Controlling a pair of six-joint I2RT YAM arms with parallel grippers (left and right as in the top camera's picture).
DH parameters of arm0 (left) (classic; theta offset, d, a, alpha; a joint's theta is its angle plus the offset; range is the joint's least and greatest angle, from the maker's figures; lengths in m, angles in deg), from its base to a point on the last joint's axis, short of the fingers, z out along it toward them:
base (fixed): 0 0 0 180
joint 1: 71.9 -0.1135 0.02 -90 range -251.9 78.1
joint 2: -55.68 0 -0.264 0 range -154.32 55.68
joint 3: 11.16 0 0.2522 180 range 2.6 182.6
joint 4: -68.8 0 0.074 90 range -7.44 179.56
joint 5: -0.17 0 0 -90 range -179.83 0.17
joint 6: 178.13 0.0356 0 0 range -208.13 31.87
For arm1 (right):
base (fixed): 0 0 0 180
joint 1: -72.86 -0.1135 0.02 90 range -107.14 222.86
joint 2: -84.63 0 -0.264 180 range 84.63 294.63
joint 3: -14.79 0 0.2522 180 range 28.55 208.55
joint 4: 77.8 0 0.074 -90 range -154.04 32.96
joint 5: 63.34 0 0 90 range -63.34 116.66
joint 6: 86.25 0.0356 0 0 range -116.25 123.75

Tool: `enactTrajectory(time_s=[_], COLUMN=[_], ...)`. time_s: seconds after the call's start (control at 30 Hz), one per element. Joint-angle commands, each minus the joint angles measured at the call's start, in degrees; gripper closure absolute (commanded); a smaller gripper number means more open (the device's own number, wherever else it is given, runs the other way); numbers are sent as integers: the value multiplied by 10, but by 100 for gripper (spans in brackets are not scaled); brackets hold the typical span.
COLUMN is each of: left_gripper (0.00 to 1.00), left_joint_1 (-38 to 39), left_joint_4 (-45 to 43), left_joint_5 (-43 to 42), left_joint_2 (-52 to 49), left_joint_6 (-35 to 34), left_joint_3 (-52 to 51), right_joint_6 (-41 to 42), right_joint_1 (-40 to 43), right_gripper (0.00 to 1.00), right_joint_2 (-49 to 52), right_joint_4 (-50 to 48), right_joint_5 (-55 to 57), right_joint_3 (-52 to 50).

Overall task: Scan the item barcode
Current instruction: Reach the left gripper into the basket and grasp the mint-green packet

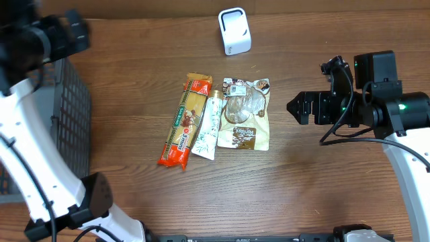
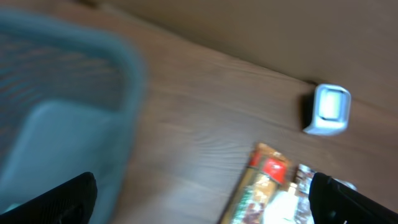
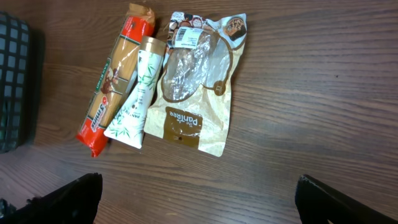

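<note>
Three items lie side by side mid-table: a long orange-red packet (image 1: 185, 121), a white tube (image 1: 208, 128) and a brown-and-clear bread bag (image 1: 245, 114) with a white barcode label (image 3: 186, 37). The white scanner (image 1: 234, 31) stands at the back. My right gripper (image 1: 295, 106) hovers to the right of the bag, open and empty; in its wrist view (image 3: 199, 205) the packet (image 3: 115, 81), tube (image 3: 137, 93) and bag (image 3: 199, 81) lie ahead. My left gripper (image 1: 70, 33) is high at the back left, open, nothing between its fingers (image 2: 56, 202). Its blurred wrist view shows the scanner (image 2: 328, 109) and packet (image 2: 261, 183).
A grey mesh basket (image 1: 67, 121) stands at the left edge of the table, also seen in the left wrist view (image 2: 62, 112) and as a dark grid at the left of the right wrist view (image 3: 15, 81). Bare wood surrounds the items.
</note>
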Motion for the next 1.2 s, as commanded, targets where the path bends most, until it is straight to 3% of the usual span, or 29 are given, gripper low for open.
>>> enactTrajectory(time_s=[0.0,0.2,0.37,0.6,0.73,0.9,1.17], left_gripper=[0,0,0,0,0,4,4], left_joint_1=[-118,-275,-342,-350,-350,-350,-349], left_joint_4=[49,65,68,8,-63,-169,-278], left_joint_5=[3,2,-13,-16,-19,4,63], left_joint_2=[13,10,9,9,9,9,8], left_joint_6=[-18,-48,-48,-45,-44,7,45], left_joint_3=[36,0,-62,-213,-330,-496,-606], right_joint_6=[-2,-3,-3,-3,-3,-3,-3], right_joint_1=[-3,-3,-3,-3,-3,-3,-3], right_gripper=[0,0,0,0,0,0,0], right_joint_2=[0,0,0,0,0,0,0], right_joint_4=[-3,-4,-4,-2,-4,-17,-16], right_joint_5=[-1,-1,-1,-1,-1,-1,-1], right_joint_3=[14,14,14,14,14,14,14])
